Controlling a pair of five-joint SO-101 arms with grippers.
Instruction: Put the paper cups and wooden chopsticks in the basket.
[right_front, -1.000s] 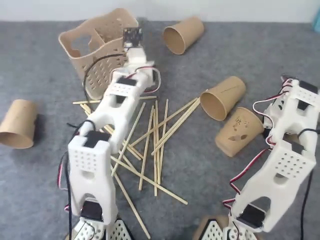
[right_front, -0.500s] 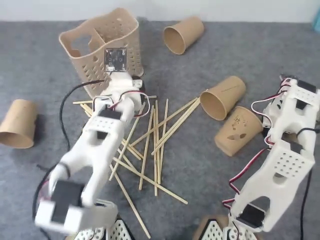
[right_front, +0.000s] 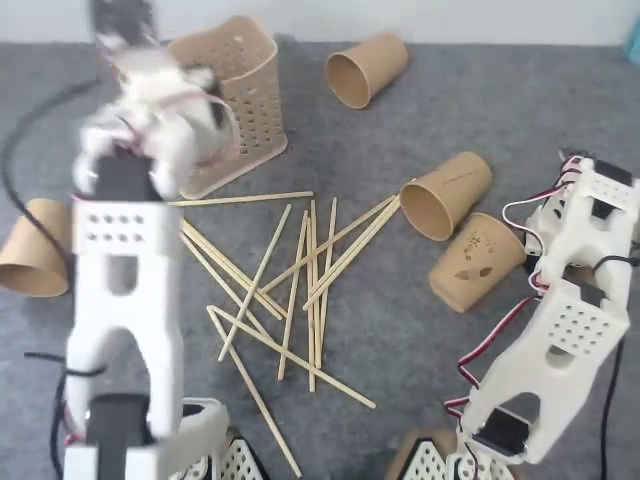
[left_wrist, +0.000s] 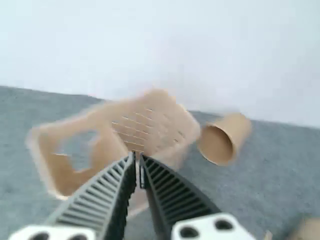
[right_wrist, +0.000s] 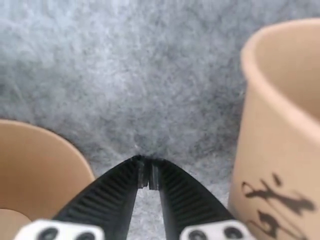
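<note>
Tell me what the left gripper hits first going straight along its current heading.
Probably the basket: the left gripper points straight at its perforated wall. Depth between them is unclear.

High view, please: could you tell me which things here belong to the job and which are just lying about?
Belonging to the job:
- beige perforated plastic basket
- brown paper cups on their sides
- scattered thin wooden chopsticks

Just lying about:
- grey felt table cover
- blue-green object cut off at the edge
</note>
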